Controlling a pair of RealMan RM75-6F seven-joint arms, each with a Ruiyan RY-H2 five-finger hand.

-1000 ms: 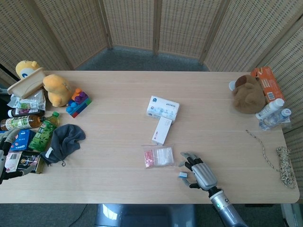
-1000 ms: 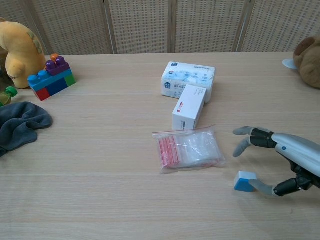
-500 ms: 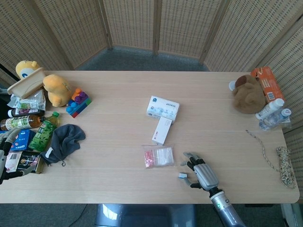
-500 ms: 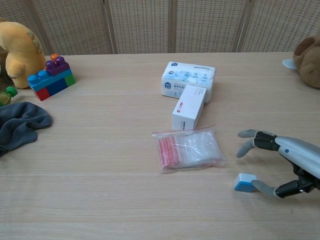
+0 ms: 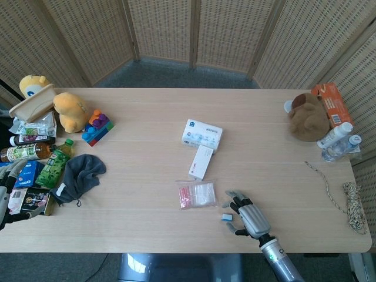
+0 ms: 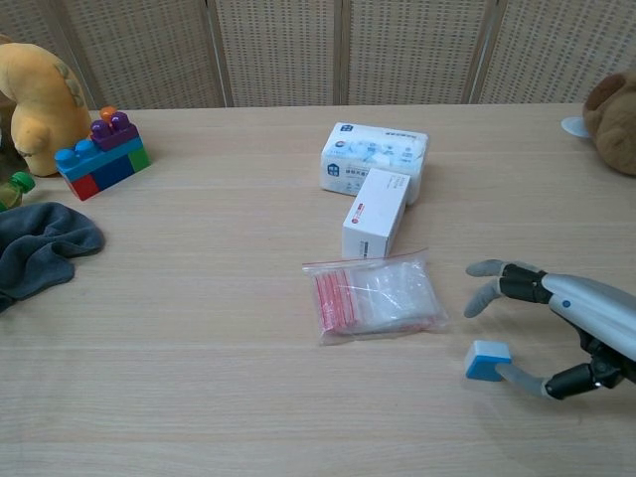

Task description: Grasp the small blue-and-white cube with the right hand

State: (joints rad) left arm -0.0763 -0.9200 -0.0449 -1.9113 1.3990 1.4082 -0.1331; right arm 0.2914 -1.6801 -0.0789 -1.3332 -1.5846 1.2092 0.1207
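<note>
The small blue-and-white cube (image 6: 487,359) (image 5: 227,217) lies flat on the wooden table (image 6: 199,328) near its front edge. My right hand (image 6: 566,323) (image 5: 249,216) sits just right of it, fingers spread. The thumb's tip touches the cube's right side, while the other fingers (image 6: 487,288) hover apart behind it, so nothing is held. My left hand (image 5: 7,197) shows only at the far left edge of the head view, beside the clutter; whether its fingers are apart or curled is unclear.
A clear zip bag with red contents (image 6: 376,296) lies just left of the cube. Behind it stand a white carton (image 6: 376,212) and a tissue pack (image 6: 374,156). Far left: grey cloth (image 6: 40,248), toy blocks (image 6: 102,152), yellow plush (image 6: 35,89). A brown plush (image 5: 306,116) and bottles (image 5: 338,141) are at right.
My right hand has drawn back slightly toward the table's front edge and its fingers shifted a little. The cube has turned slightly and stays on the table against the thumb.
</note>
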